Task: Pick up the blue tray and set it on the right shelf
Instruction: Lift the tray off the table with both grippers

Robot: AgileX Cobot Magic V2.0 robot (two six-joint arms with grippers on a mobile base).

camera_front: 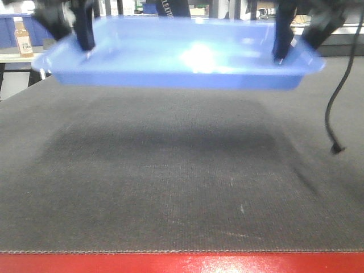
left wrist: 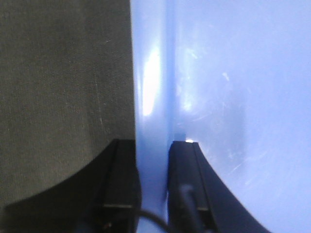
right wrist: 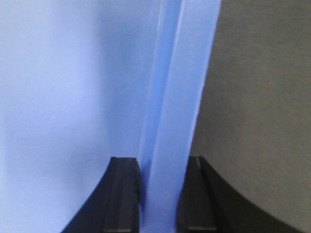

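The blue tray (camera_front: 170, 60) hangs level in the air above the dark mat, casting a shadow below it. My left gripper (camera_front: 85, 45) is shut on the tray's left rim, one finger inside and one outside; in the left wrist view the rim of the blue tray (left wrist: 153, 97) runs up between the black fingers (left wrist: 187, 184) of my left gripper (left wrist: 153, 165). My right gripper (camera_front: 282, 48) is shut on the right rim; in the right wrist view the blue tray's rim (right wrist: 175, 97) is pinched by my right gripper (right wrist: 163, 184). The right shelf is out of view.
A dark grey mat (camera_front: 182, 182) covers the table, with a red front edge (camera_front: 182, 263). A black cable (camera_front: 335, 114) dangles at the right down to the mat. A brown bottle (camera_front: 23, 37) and darker blue bins (camera_front: 8, 25) stand far back left.
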